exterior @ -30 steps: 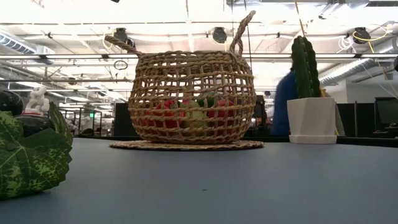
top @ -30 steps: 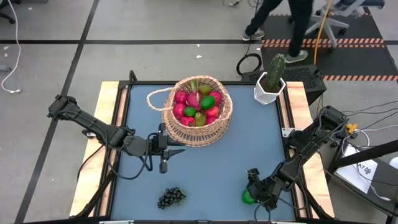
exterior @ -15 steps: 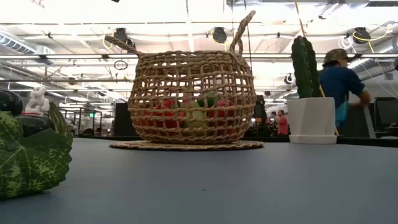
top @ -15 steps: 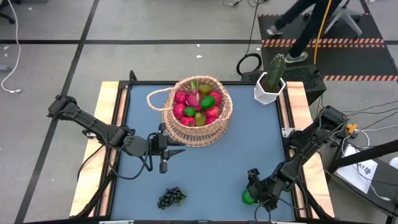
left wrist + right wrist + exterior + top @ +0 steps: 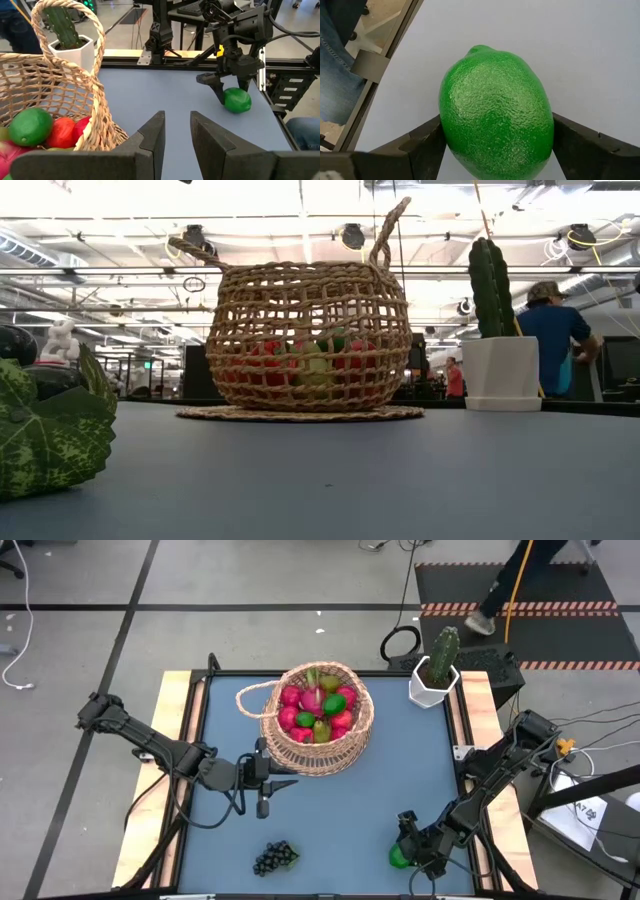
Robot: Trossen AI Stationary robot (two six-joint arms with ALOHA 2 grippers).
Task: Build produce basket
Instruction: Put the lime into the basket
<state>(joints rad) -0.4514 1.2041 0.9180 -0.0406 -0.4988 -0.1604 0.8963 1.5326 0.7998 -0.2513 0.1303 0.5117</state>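
Observation:
The woven basket (image 5: pixel 318 718) stands at the table's far middle on its flat base (image 5: pixel 300 414), holding red, pink and green produce (image 5: pixel 318 710). A green lime (image 5: pixel 495 115) lies near the table's near right corner (image 5: pixel 398 858), and my right gripper (image 5: pixel 405 845) is shut on it. My left gripper (image 5: pixel 176 117) hovers beside the basket's near left wall (image 5: pixel 285 778); a narrow gap shows between its fingers, with nothing in it. A dark grape bunch (image 5: pixel 275 858) lies at the near edge. My right gripper pinches the lime between its two fingers, one on each long side (image 5: pixel 447 132). The fingers (image 5: pixel 570 142) slant down at it from the table's right side. The lime rests on the tabletop (image 5: pixel 236 100) with one pointed end facing away from the wrist.
A white pot with a cactus (image 5: pixel 433 680) stands at the far right corner. A green leaf (image 5: pixel 50 430) fills the low view's left side. Bare blue tabletop (image 5: pixel 350 810) lies between basket, grapes and lime. A person (image 5: pixel 555 330) stands beyond the table.
Both arms have kept still. Beyond the table's far edge, a person has walked toward the right.

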